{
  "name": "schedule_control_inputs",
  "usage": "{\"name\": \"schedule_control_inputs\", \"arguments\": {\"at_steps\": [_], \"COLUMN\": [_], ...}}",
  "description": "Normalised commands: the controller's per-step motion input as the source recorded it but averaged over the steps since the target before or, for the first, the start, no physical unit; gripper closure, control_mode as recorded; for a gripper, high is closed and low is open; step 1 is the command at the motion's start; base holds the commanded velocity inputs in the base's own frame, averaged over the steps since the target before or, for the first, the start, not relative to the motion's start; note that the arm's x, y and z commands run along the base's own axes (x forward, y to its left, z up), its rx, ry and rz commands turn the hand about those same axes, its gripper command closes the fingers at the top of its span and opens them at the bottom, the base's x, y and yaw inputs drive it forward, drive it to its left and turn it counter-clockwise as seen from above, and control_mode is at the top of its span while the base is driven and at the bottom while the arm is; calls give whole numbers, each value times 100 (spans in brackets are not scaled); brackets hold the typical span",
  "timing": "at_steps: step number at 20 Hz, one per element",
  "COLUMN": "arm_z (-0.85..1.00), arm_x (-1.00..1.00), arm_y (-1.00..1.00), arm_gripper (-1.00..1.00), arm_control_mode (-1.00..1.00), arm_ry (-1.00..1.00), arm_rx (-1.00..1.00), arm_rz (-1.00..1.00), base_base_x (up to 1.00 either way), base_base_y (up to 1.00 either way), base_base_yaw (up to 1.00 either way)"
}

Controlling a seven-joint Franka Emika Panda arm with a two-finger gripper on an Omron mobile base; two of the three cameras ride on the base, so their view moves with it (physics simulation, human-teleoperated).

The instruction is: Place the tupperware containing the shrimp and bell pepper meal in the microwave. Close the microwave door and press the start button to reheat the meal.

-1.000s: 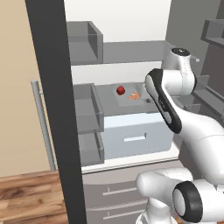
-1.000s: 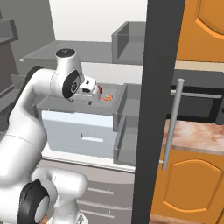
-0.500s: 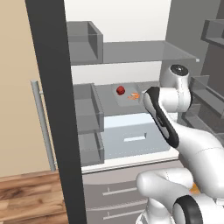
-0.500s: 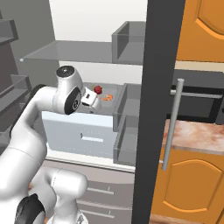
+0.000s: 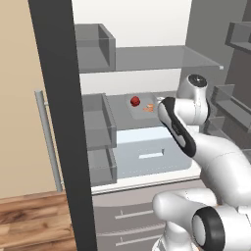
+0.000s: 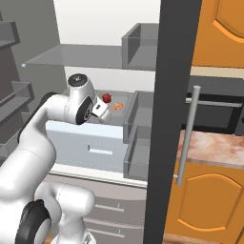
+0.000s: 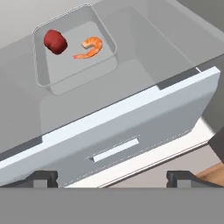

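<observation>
The tupperware (image 7: 65, 70) is a shallow pale tray with rounded corners, resting on the fridge shelf above a pale drawer. Inside it lie the red bell pepper (image 7: 55, 41) and the orange shrimp (image 7: 89, 47), side by side. In the base views the pepper (image 5: 135, 101) (image 6: 107, 97) and shrimp (image 5: 148, 108) (image 6: 116, 106) sit just beyond my hand. My gripper (image 7: 111, 178) is open, well short of the tray and over the drawer front, with nothing between its fingers. The microwave and its door are in view in the right base view.
The fridge stands open, its dark door edge (image 5: 63, 122) (image 6: 169, 119) close on the side, with door bins (image 5: 98, 127). A pale drawer (image 7: 131, 131) juts out below the shelf. A glass shelf (image 5: 157, 59) hangs above. A dark appliance (image 6: 219, 107) sits over a marble counter (image 6: 214, 147).
My arm has sunk lower and edged the hand slightly toward the tray. The tray and its food have stayed put.
</observation>
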Motion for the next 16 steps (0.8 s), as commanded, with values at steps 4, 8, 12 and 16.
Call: {"name": "schedule_control_inputs", "arguments": {"at_steps": [4,8,12,16], "arm_z": [0,0,0,0], "arm_x": [33,31,31,36], "arm_y": [0,0,0,0], "arm_gripper": [-100,-100,-100,-100], "arm_control_mode": [-100,-100,-100,-100], "arm_ry": [0,0,0,0], "arm_rx": [8,6,4,2], "arm_rz": [-9,-2,0,0], "base_base_x": [0,0,0,0], "base_base_y": [0,0,0,0], "base_base_yaw": [0,0,0,0]}}
